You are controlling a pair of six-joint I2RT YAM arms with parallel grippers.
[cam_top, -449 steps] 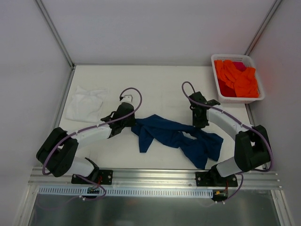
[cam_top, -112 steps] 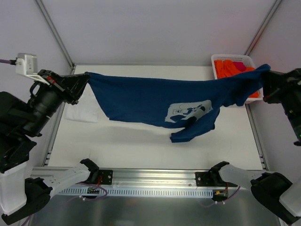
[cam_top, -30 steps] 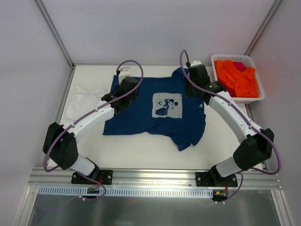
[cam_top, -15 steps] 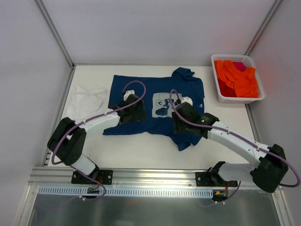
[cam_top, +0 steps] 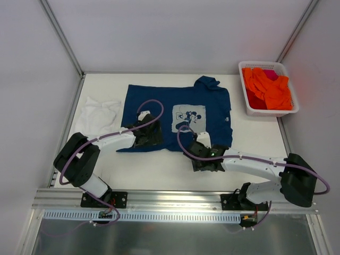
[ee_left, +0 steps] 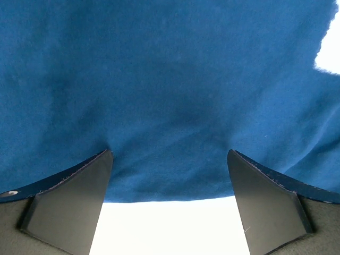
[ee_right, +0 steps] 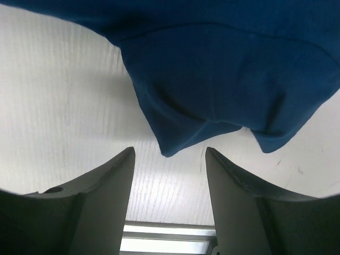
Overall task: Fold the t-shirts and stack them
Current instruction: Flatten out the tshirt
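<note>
**Two tees on the table, both grippers spread and holding nothing**

There are two t-shirts, one basket and two arms. The navy t-shirt [cam_top: 159,103] lies spread flat at the middle of the white table [cam_top: 255,135], print side up, with one pale square cartoon print [cam_top: 189,117] showing right of its centre. The white t-shirt [cam_top: 98,116] lies folded in a rough square at the left edge of the table, just beside the navy one. One white plastic basket [cam_top: 270,110] sits at the far right corner, holding a heap of orange cloths [cam_top: 265,87] with a bit of pink behind them.

The navy tee's long axis runs across the table from left to right. Its straight edge faces the white tee. The end with the sleeves points towards the basket side: one sleeve is bunched up at the far edge, and the other is folded in a loose flap at the near edge. The collar itself cannot be made out.

The left gripper [ee_left: 169,159] rests low over the tee's near left part. Its fingers [ee_left: 74,196] are wide apart and nothing is clamped between them. The near edge lies just behind their tips.

The right gripper [ee_right: 169,154] sits at the near right flap, jaws parted and empty. The cloth's tip lies just beyond the fingertips, on bare table.
</note>
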